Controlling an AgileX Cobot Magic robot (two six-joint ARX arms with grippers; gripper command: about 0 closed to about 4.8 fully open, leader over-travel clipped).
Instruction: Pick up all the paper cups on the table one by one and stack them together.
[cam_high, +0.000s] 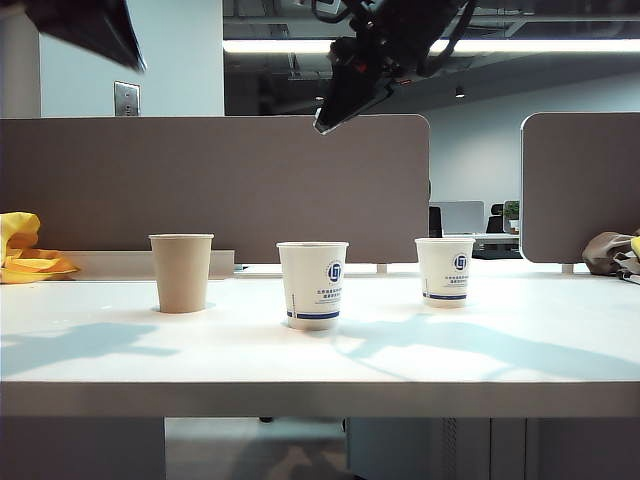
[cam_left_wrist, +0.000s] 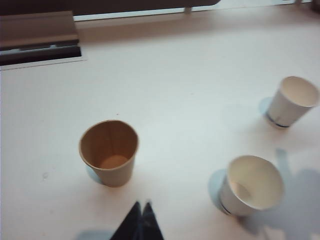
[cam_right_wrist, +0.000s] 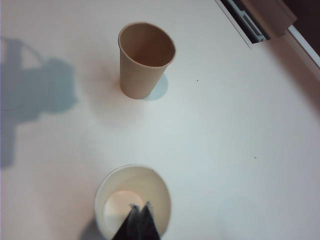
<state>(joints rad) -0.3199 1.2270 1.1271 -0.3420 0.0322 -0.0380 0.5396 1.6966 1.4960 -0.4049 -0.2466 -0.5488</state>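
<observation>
Office interior. Two brown-grey divider panels: a wide one (cam_high: 215, 185) across the left and centre, a second (cam_high: 580, 185) at the right edge. Pale wall (cam_high: 175, 60) at upper left bearing a metal switch plate (cam_high: 127, 98). Fluorescent strip light (cam_high: 430, 46) along the dark ceiling at top. A monitor (cam_high: 457, 216) shows through the gap between the panels.

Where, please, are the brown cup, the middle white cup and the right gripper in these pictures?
brown cup (cam_high: 181, 272), exterior view, side wall.
middle white cup (cam_high: 312, 285), exterior view, side wall.
right gripper (cam_right_wrist: 139, 208), right wrist view, shut fingertips above that white cup.
</observation>
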